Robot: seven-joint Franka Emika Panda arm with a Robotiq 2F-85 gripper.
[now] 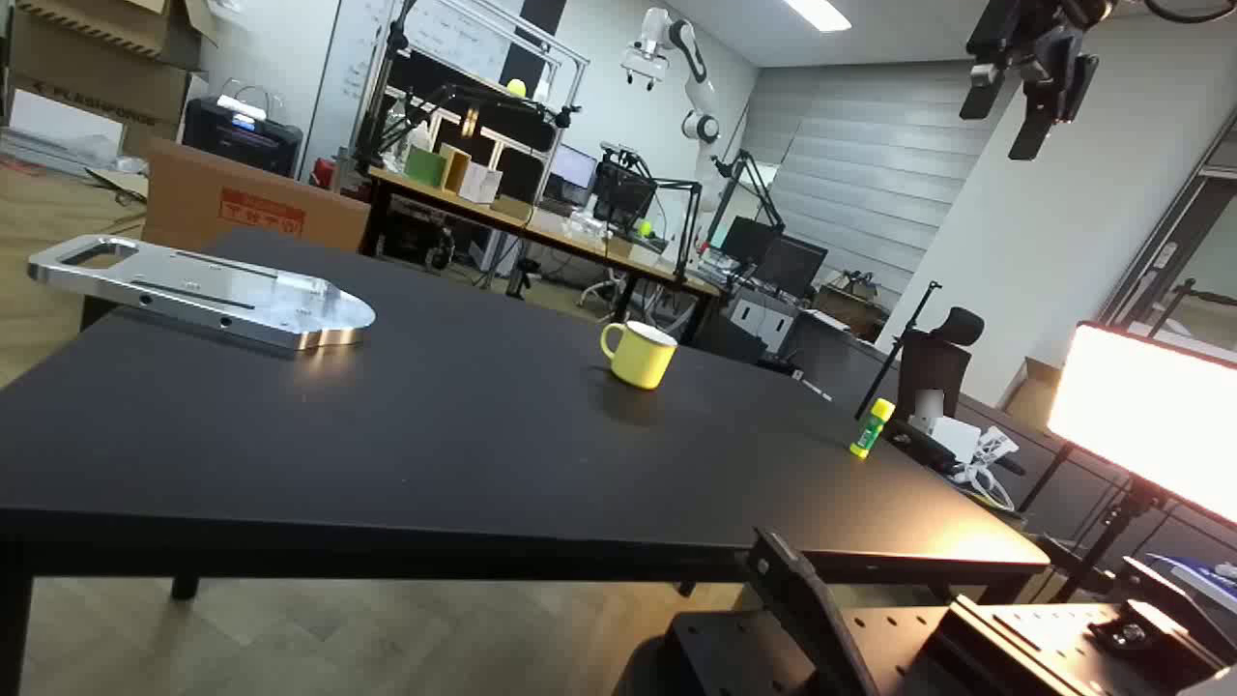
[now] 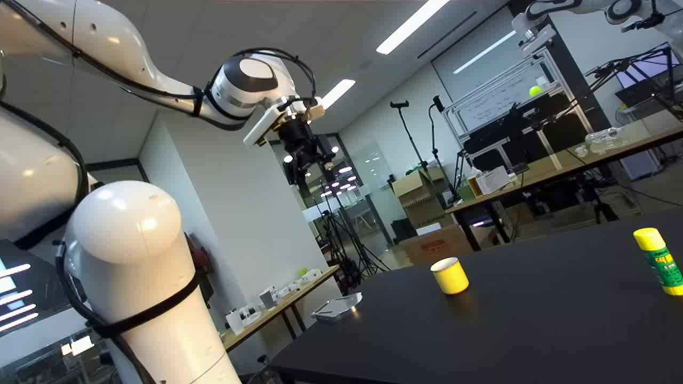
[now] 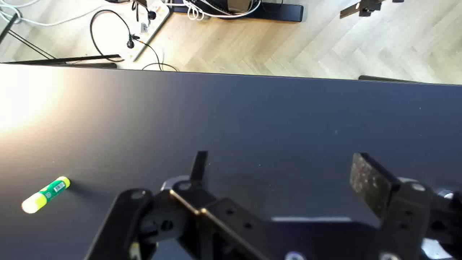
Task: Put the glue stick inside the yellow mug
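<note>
Nothing of the task looks done yet: grasp, carry and drop all remain. The glue stick (image 1: 872,429) stands upright on the black bench (image 1: 464,435); in an exterior view it sits between three and four o'clock from the yellow mug (image 1: 640,358), whose looped handle (image 1: 605,340) points towards ten. The jaws are spread wide with nothing between them, the stick at their nine o'clock in the wrist view. It is a slim, smooth cylinder, yellow at both ends, green-labelled. The mug is squat and whitish inside, its floor too foreshortened to judge.
</note>
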